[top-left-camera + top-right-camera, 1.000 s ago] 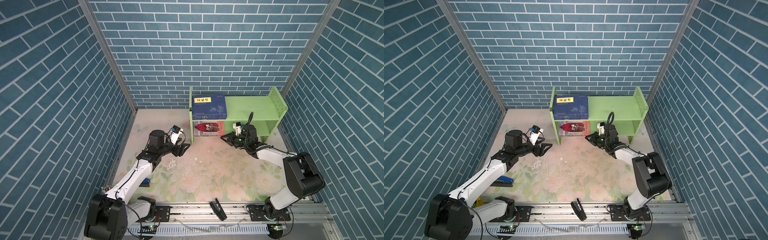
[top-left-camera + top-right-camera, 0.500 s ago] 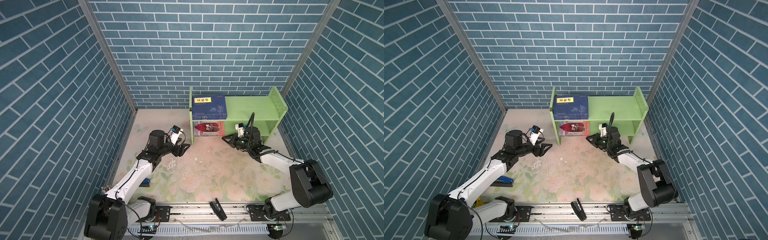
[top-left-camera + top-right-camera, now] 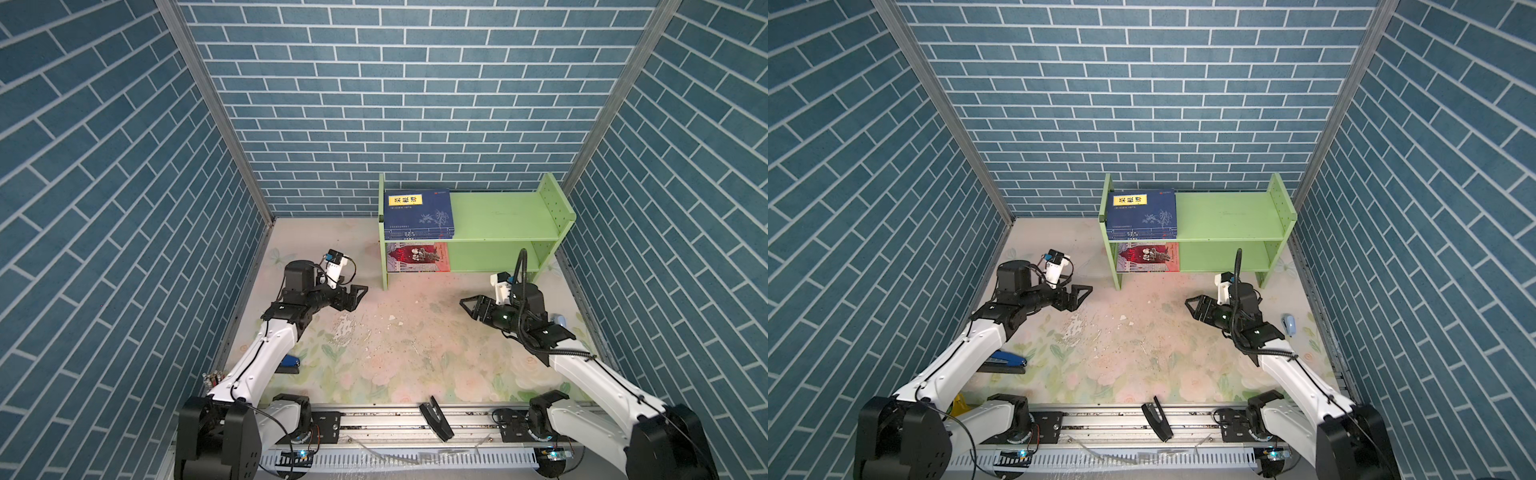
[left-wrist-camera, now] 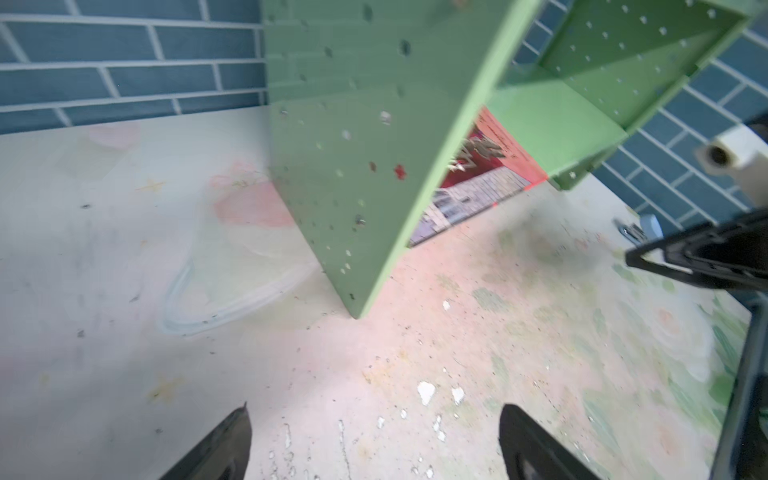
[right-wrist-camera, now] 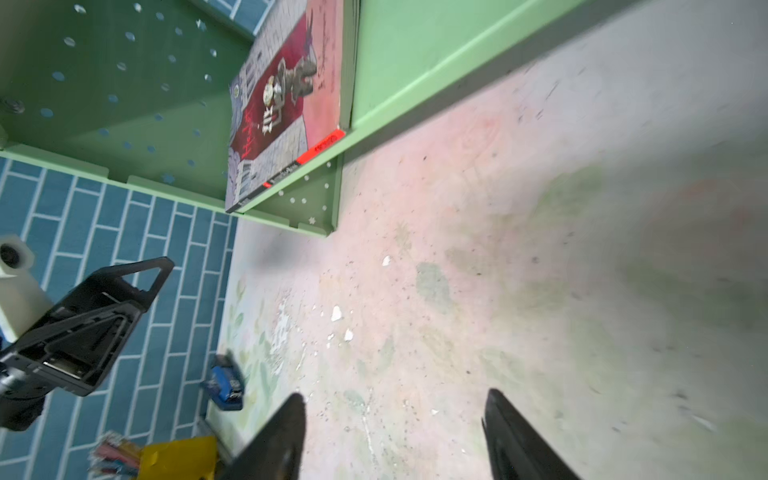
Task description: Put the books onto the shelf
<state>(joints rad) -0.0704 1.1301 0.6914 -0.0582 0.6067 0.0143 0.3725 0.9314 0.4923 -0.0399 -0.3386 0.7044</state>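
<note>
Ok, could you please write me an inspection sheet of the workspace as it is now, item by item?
Surface: floral table mat, worn, with white flakes in the middle.
Job's things: stack of dark blue books on the upper tier of the green shelf, at its left end; red-and-grey book on the lower tier beneath; no book seen off the shelf.
Clutter: blue stapler partly under the left arm; small pale blue object at the right edge; yellow item by the left base.
Grippers: left gripper and right gripper both open, empty, above the mat.
Cables: black cable arching up behind the right gripper.
Surroundings: blue brick-pattern walls on three sides; metal rail in front.
</note>
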